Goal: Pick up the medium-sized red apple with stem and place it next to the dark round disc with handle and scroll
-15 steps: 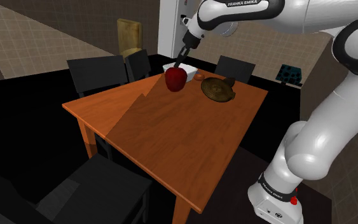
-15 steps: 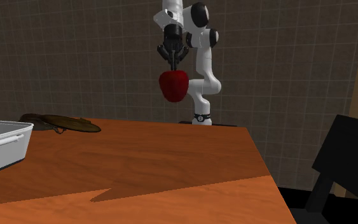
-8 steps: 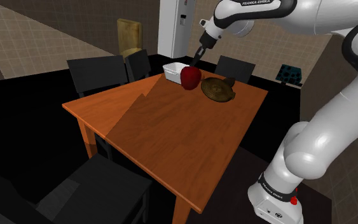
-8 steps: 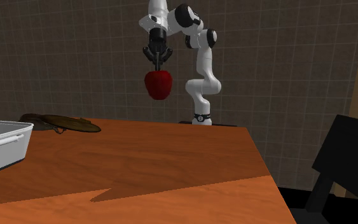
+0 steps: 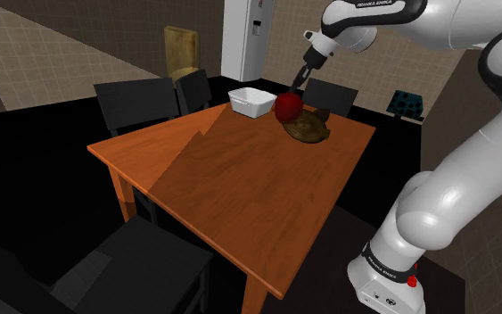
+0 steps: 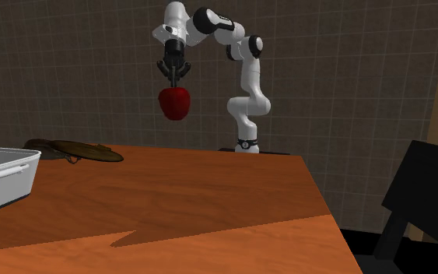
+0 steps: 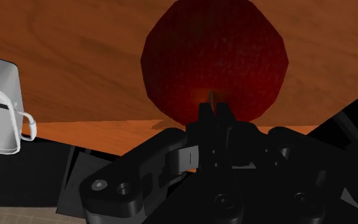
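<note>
A red apple [image 5: 287, 107] hangs in the air over the far side of the orange table [image 5: 231, 187], held by its stem in my gripper [image 5: 298, 86], which is shut on it. In the shoulder view the apple overlaps the edge of the dark round disc [image 5: 307, 127] lying flat near the table's far corner. From the second exterior view the apple [image 6: 174, 103] hangs well above the tabletop, with the gripper [image 6: 173, 75] right above it and the disc [image 6: 73, 150] lower and off to that view's left. The wrist view has the apple [image 7: 214, 60] just beyond the closed fingertips [image 7: 214, 112].
A white rectangular tub [image 5: 251, 101] with a handle stands at the far edge of the table, beside the disc. Dark chairs [image 5: 137, 103] ring the table, and a white cabinet [image 5: 244, 40] rises behind it. The arm's stand [image 5: 387, 285] is at the shoulder view's lower right.
My gripper has carried the apple toward the shoulder view's right, from in front of the white tub to just beside the disc. In the second exterior view it moved left.
</note>
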Controlling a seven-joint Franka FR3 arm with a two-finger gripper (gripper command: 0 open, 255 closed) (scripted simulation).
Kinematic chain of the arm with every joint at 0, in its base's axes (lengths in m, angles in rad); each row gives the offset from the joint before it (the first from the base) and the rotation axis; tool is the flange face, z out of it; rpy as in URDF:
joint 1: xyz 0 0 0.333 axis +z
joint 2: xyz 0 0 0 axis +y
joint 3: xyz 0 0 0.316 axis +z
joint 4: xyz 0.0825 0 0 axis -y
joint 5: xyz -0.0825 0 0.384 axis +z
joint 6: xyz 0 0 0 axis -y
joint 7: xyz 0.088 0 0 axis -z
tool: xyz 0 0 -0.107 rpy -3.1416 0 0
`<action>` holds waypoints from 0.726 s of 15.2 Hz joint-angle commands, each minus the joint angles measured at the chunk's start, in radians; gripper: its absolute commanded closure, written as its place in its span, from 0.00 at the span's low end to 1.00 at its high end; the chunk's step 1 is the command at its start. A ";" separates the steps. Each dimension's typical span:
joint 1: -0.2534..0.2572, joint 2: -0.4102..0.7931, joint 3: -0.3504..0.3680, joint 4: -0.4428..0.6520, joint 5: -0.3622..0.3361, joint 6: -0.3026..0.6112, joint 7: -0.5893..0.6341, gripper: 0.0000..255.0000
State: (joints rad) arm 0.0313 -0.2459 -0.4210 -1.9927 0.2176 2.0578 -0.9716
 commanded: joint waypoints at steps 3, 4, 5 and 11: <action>-0.031 0.014 -0.071 0.028 0.018 -0.040 -0.103 1.00; -0.038 0.021 -0.090 0.039 0.024 -0.051 -0.130 1.00; -0.045 0.030 -0.109 0.051 0.030 -0.063 -0.156 1.00; -0.091 0.114 -0.226 0.151 0.092 -0.144 -0.323 1.00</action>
State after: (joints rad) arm -0.0508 -0.1455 -0.6272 -1.8637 0.2996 1.9348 -1.2656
